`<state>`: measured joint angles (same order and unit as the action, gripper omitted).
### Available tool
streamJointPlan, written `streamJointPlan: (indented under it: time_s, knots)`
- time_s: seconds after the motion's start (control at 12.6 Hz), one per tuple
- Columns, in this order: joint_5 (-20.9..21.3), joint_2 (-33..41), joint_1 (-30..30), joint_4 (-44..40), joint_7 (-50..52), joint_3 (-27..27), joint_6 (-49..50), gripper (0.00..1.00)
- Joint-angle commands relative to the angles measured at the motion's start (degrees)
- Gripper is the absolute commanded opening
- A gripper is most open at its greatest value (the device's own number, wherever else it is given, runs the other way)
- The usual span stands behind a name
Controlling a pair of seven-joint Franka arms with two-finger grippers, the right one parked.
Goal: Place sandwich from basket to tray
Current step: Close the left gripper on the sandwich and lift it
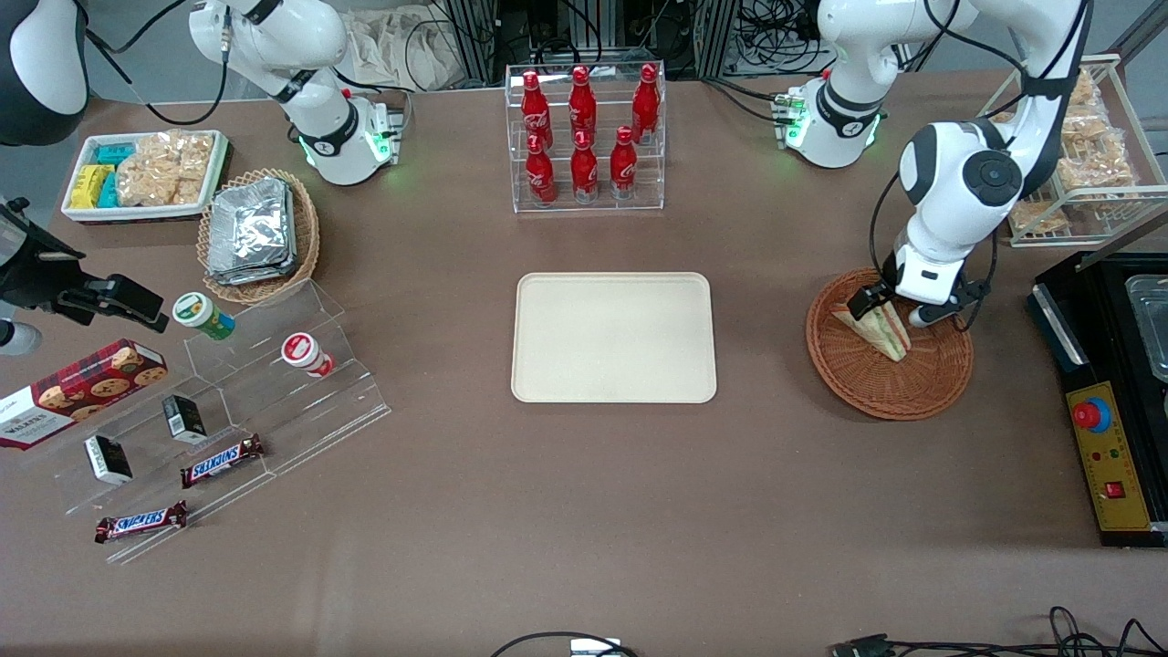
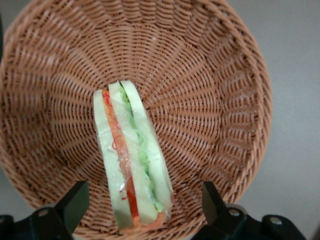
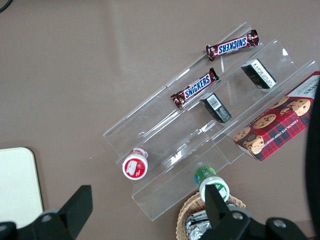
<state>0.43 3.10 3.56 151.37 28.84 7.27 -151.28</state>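
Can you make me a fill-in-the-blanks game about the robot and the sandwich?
1. The sandwich is lying in the round wicker ____.
2. The gripper is right above the sandwich with its fingers ____.
3. The cream tray has ____ on it.
4. The bottles in the clear rack are colored ____.

Missing words: basket; open; nothing; red
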Motion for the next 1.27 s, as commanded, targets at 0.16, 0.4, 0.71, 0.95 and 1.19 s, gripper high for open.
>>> streamJointPlan:
  time_s: [0.16, 0.4, 0.71, 0.95, 1.19]
  knots:
    - [0.45, -3.53, -0.04, 2.52, 1.04, -0.42, -7.53, 1.0]
    - [0.45, -4.68, 0.04, 2.61, 0.95, -0.42, -8.59, 0.76]
    - [0.54, -4.51, -0.04, 2.61, 0.34, -0.42, -8.59, 0.09]
    - [0.54, -1.97, -0.04, 1.91, -1.07, -0.51, -5.63, 0.09]
    - [0.54, 4.52, -0.04, -0.9, -9.82, -0.51, 5.88, 0.09]
